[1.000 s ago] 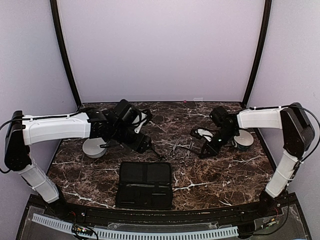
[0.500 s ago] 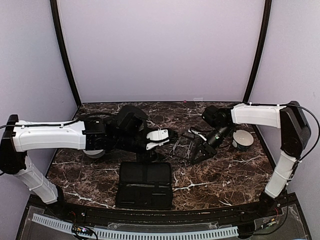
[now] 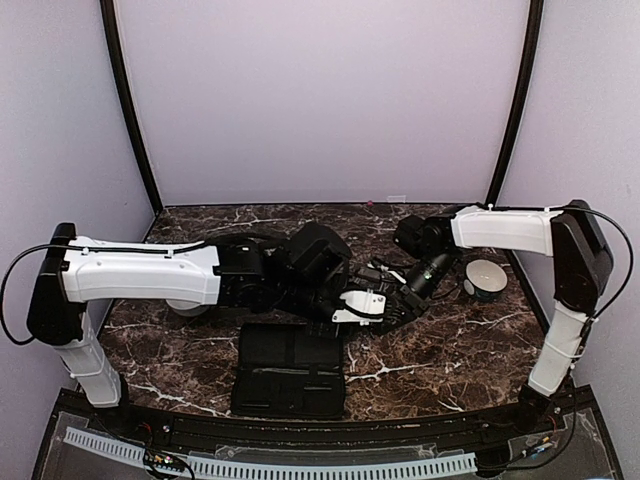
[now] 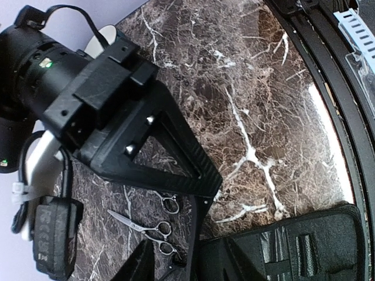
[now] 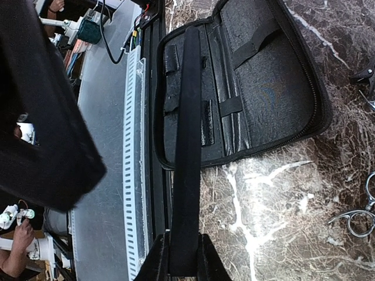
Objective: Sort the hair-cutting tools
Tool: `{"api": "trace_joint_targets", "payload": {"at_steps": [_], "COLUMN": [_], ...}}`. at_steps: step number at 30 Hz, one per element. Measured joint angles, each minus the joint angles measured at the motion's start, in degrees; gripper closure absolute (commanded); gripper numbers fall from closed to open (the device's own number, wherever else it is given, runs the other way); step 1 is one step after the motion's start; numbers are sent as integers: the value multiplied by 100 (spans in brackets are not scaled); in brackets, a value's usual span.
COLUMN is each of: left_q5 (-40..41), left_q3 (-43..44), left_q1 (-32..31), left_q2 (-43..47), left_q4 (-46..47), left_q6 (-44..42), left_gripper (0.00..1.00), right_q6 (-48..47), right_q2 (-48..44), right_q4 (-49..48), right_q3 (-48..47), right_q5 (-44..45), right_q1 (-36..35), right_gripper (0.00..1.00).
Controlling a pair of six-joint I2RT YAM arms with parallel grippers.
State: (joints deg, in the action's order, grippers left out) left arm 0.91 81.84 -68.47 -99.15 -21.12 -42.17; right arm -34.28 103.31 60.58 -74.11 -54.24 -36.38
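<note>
My right gripper (image 5: 183, 247) is shut on a long slim black comb (image 5: 187, 117), held over the table's middle. In the top view the right gripper (image 3: 398, 297) meets my left gripper (image 3: 372, 306) just above the case. My left gripper (image 4: 183, 264) is open, and the comb (image 4: 200, 234) runs down between its two dark fingers without touching either. Silver scissors (image 4: 140, 225) lie flat on the marble just left of the comb, with another ring handle (image 4: 170, 204) beside them. More scissor rings (image 5: 358, 218) show at the right wrist view's edge.
An open black fabric case (image 3: 290, 370) lies at the front centre, its inner loops showing (image 5: 258, 76). A white bowl (image 3: 485, 278) stands at the right, and another bowl (image 3: 180, 303) is mostly hidden under the left arm. A dark rail runs along the table's near edge (image 5: 153, 193).
My left arm has swung right from above the case to the middle, and its jaws have narrowed around the comb. The right gripper has shifted slightly left with the comb.
</note>
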Motion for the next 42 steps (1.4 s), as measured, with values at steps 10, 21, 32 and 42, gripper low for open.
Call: {"api": "trace_joint_targets", "payload": {"at_steps": [10, 21, 32, 42], "left_q5": [87, 348, 667, 669], "left_q3": [337, 363, 448, 271], "left_q1": [-44, -140, -221, -232], "left_q2": [-372, -610, -767, -728], "left_q4": [-404, -560, -422, 4], "left_q6": [-205, -391, -417, -55], "left_gripper": [67, 73, 95, 100], "right_q6": [-24, -79, -107, -356], "right_q2": [63, 129, 160, -55], "right_q4": [59, 87, 127, 232], "right_q3": [-2, -2, -2, 225], "right_q5": [-42, -153, -170, -7], "right_q1": [0, 0, 0, 157], "right_gripper": [100, 100, 95, 58]}}
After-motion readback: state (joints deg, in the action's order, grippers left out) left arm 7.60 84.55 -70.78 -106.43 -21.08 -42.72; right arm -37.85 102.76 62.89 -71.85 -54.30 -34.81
